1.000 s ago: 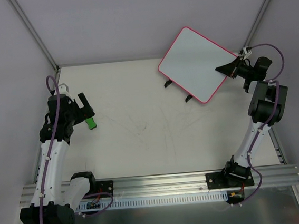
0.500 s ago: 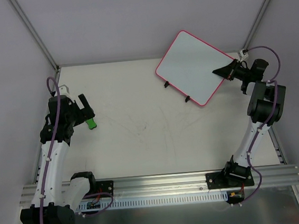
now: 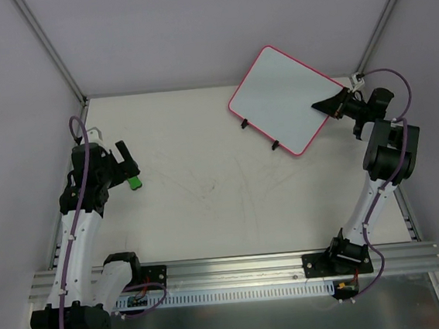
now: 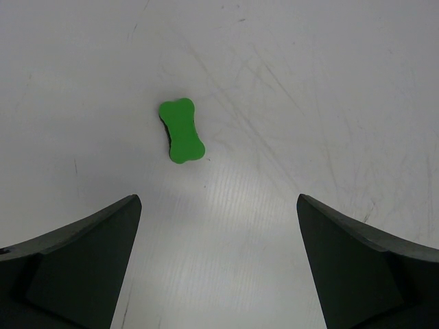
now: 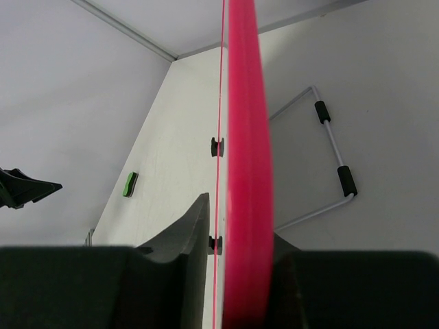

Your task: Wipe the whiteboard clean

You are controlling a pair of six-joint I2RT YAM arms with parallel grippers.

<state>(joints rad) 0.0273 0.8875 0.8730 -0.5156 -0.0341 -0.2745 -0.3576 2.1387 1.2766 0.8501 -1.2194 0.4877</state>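
The whiteboard (image 3: 277,97), white with a pink-red frame and no writing that I can see, is held tilted at the back right. Its two black feet are low, near the table. My right gripper (image 3: 324,106) is just starting to open at its right edge. In the right wrist view the pink frame (image 5: 247,157) runs edge-on between the fingers (image 5: 185,240). The green bone-shaped eraser (image 3: 134,182) lies on the table at the left. My left gripper (image 3: 127,167) is open well above it. In the left wrist view the eraser (image 4: 181,130) lies ahead of the open gripper (image 4: 218,229).
The board's wire stand (image 5: 329,157) with black sleeves shows behind it. The enclosure's grey walls and corner posts (image 3: 53,52) close in the back and sides. An aluminium rail (image 3: 238,275) runs along the near edge.
The right gripper has shifted the whiteboard slightly left and toward the front. The left gripper has stayed nearly still above the eraser, which stays on the table.
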